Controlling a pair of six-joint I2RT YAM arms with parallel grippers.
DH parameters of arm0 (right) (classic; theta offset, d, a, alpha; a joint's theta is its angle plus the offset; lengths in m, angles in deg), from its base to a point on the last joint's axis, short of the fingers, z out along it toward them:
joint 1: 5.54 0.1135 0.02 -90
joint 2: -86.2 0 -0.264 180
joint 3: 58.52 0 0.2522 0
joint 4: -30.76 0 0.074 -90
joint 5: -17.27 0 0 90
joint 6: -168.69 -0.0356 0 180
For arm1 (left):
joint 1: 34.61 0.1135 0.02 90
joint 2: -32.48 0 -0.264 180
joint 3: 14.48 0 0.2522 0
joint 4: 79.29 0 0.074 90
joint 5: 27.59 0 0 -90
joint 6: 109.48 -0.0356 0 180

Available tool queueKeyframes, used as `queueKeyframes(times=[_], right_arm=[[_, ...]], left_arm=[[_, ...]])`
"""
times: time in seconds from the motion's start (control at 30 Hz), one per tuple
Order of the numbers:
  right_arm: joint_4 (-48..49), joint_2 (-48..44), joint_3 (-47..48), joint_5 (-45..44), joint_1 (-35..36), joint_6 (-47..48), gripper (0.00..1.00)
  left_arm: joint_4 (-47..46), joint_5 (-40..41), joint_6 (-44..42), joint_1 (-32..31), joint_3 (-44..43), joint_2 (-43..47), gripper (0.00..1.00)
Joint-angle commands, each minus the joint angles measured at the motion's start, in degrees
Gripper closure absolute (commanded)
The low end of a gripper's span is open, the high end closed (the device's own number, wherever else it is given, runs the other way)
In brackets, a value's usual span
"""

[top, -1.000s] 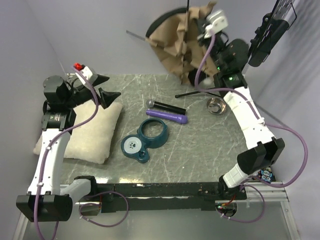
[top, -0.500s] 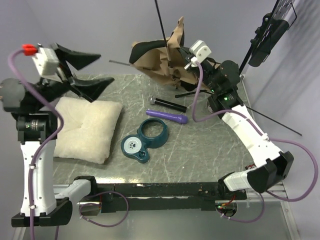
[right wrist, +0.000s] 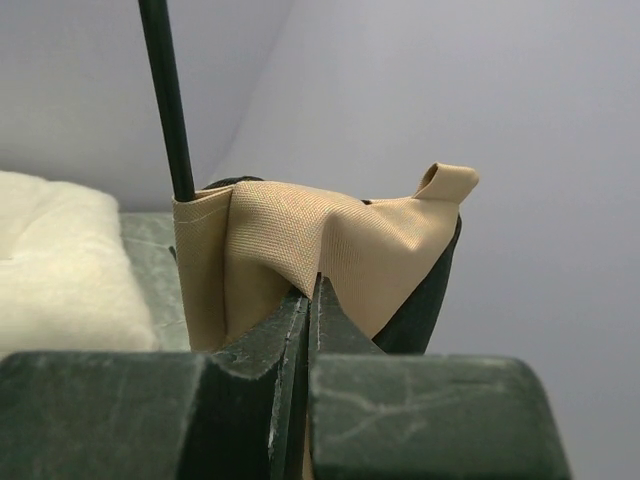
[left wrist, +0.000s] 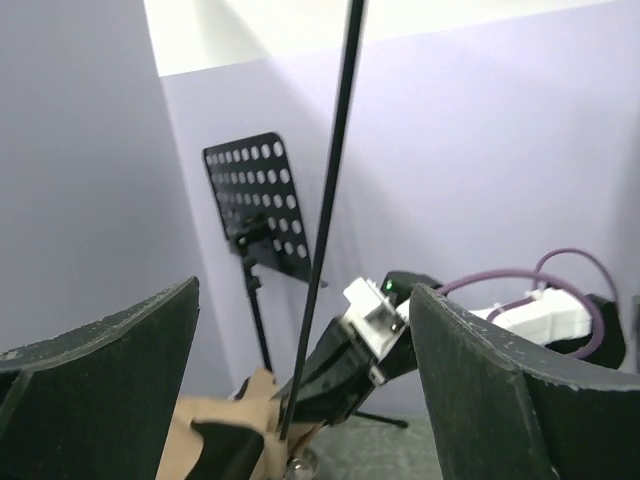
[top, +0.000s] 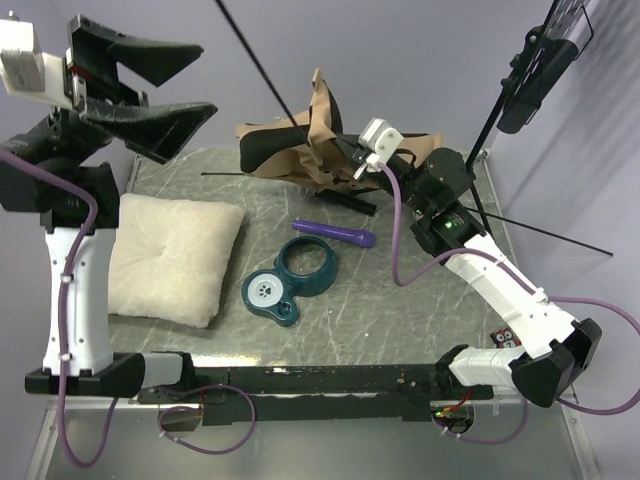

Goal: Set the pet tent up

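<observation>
The pet tent (top: 300, 150) is a crumpled bundle of tan fabric and black base at the far edge of the table. My right gripper (top: 338, 152) is shut on a fold of its tan fabric (right wrist: 330, 235), with the jaws pressed together at the pinch (right wrist: 312, 288). A thin dark pole (top: 255, 60) rises from the bundle up to the left; another pole (top: 545, 232) sticks out to the right. My left gripper (top: 205, 80) is raised high at the left, open and holding nothing. In the left wrist view the pole (left wrist: 338, 180) crosses between its spread fingers (left wrist: 100, 380), farther off, without touching.
A cream pillow (top: 170, 255) lies at the left of the table. A teal ring with a round lid (top: 290, 280) sits in the middle, and a purple stick (top: 335, 233) lies behind it. A black music stand (top: 540, 70) stands at the back right.
My left arm rose from beside the pillow to high at the left, still open. My right gripper carried the tent leftwards and lower, and the long pole swung left.
</observation>
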Motion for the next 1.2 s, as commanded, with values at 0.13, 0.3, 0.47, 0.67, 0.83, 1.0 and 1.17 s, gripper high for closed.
queueKeyframes(times=[0.13, 0.3, 0.47, 0.67, 0.83, 1.0, 1.17], right_arm=[[0.18, -3.96, -1.17, -0.07, 3.60, 1.74, 1.00], [-0.17, -4.58, -2.40, -0.60, 4.65, 1.91, 1.00], [-0.70, -4.93, -2.66, -0.68, 5.62, 2.17, 1.00], [-0.61, -5.90, -3.89, -0.95, 6.68, 2.53, 1.00], [-0.52, -6.34, -4.68, -0.86, 7.03, 1.91, 1.00], [-2.98, -7.13, -6.26, 0.72, 8.34, 1.47, 1.00], [-6.93, -9.67, -10.21, 2.65, 10.98, 0.07, 1.00]], left_arm=[[-0.86, 4.46, 4.08, -5.67, -13.23, -4.24, 0.12], [-0.25, 3.68, 2.07, -9.53, -16.57, -4.42, 0.21], [3.18, 3.41, -0.84, -11.82, -17.72, -4.51, 0.35], [6.09, 3.41, -1.54, -12.44, -15.97, -3.72, 0.74], [5.56, 3.68, 0.65, -12.44, -12.80, -2.49, 0.99], [5.82, 0.35, 4.17, -12.44, -8.77, -1.87, 0.99], [16.34, -8.44, 0.93, -12.61, -1.66, 0.76, 0.99]])
